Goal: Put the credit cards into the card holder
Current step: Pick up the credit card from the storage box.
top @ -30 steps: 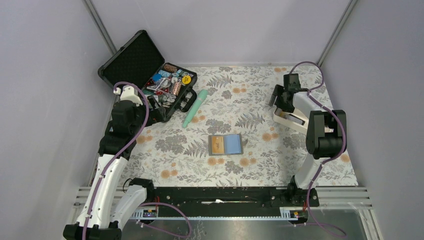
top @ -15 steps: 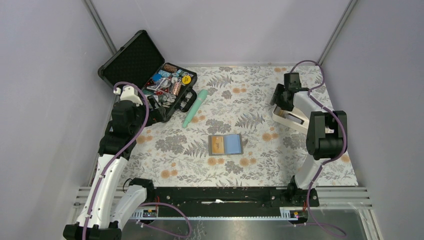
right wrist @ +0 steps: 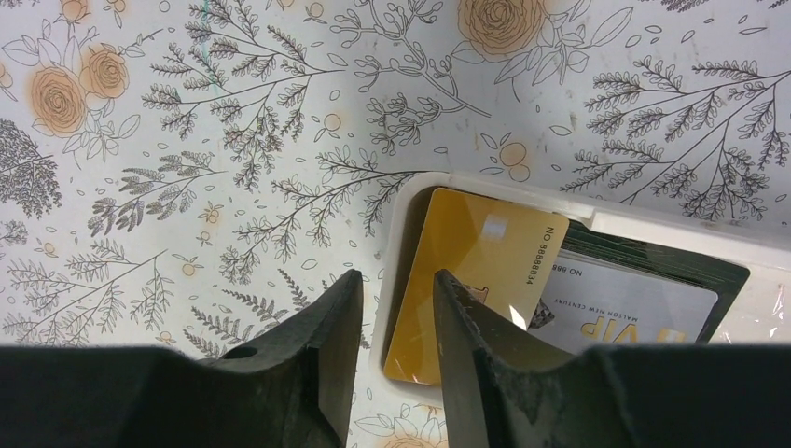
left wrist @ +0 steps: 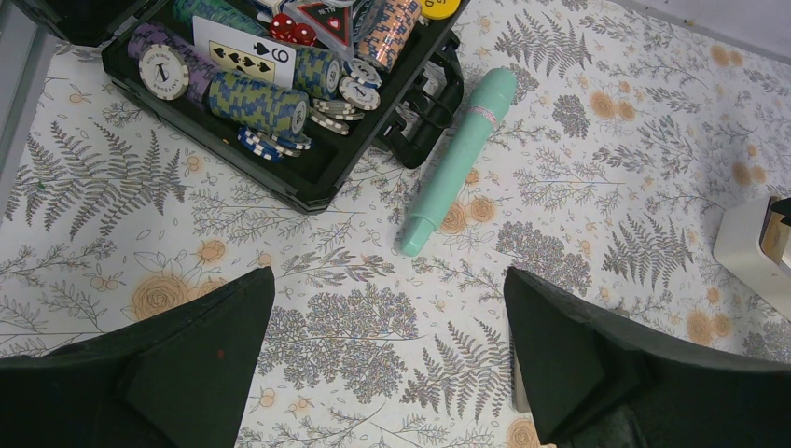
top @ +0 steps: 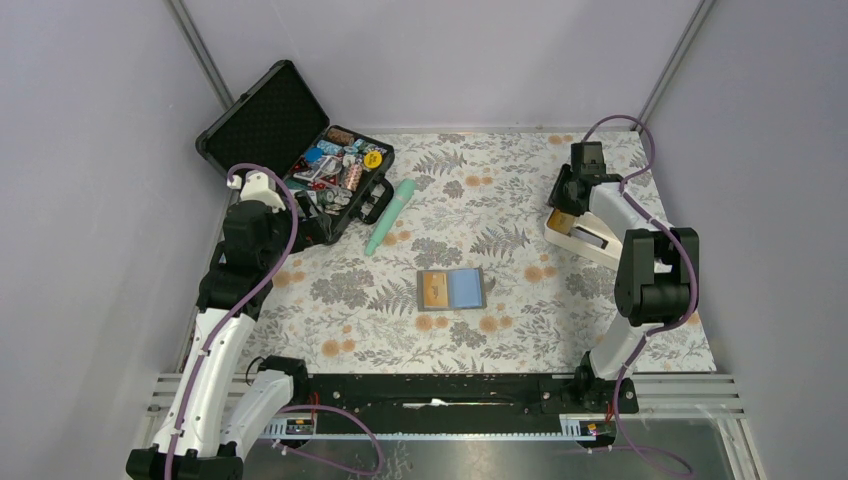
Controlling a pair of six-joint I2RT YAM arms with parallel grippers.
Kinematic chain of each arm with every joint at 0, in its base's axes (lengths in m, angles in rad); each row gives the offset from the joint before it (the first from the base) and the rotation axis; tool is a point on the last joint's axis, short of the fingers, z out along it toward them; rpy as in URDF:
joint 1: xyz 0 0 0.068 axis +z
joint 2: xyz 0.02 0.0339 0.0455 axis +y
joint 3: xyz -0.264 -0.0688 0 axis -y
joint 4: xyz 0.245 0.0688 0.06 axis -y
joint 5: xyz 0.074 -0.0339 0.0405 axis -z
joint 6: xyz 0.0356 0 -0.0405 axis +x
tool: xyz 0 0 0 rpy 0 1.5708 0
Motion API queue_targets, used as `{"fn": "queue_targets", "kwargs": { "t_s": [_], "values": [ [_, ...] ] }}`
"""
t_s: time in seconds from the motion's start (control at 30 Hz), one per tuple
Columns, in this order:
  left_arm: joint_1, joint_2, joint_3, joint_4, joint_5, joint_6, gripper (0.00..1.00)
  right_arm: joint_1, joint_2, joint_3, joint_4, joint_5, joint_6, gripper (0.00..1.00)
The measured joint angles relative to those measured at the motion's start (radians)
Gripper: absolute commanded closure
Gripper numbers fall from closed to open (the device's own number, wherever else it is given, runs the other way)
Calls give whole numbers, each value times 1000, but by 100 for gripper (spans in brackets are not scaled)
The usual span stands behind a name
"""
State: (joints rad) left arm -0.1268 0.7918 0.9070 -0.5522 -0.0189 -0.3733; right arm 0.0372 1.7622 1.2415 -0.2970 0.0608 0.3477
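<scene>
The card holder lies open mid-table, showing an orange card and a blue card in its pockets. More credit cards lie in a white tray at the right: a gold card, a white VIP card and a dark card. My right gripper hangs just over the tray's left end. Its jaws stand a narrow gap apart, astride the tray's wall and the gold card's edge, holding nothing. My left gripper is wide open and empty above the cloth near the black case.
An open black hard case full of poker chips and playing cards sits at the back left. A mint-green tube lies beside it and also shows in the left wrist view. Grey walls close in both sides.
My right wrist has risen slightly over the tray's end. The left arm and the card holder have not moved.
</scene>
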Motion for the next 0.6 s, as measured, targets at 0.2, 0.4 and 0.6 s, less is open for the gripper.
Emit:
{"fn": "queue_targets", "kwargs": {
  "t_s": [0.2,0.4,0.6],
  "values": [
    [0,0,0,0,1,0,1,0,0,0,-5,2,-4,56],
    [0,0,0,0,1,0,1,0,-10,0,-11,9,-12,46],
    [0,0,0,0,1,0,1,0,-51,0,-21,52,-28,26]
  ]
}}
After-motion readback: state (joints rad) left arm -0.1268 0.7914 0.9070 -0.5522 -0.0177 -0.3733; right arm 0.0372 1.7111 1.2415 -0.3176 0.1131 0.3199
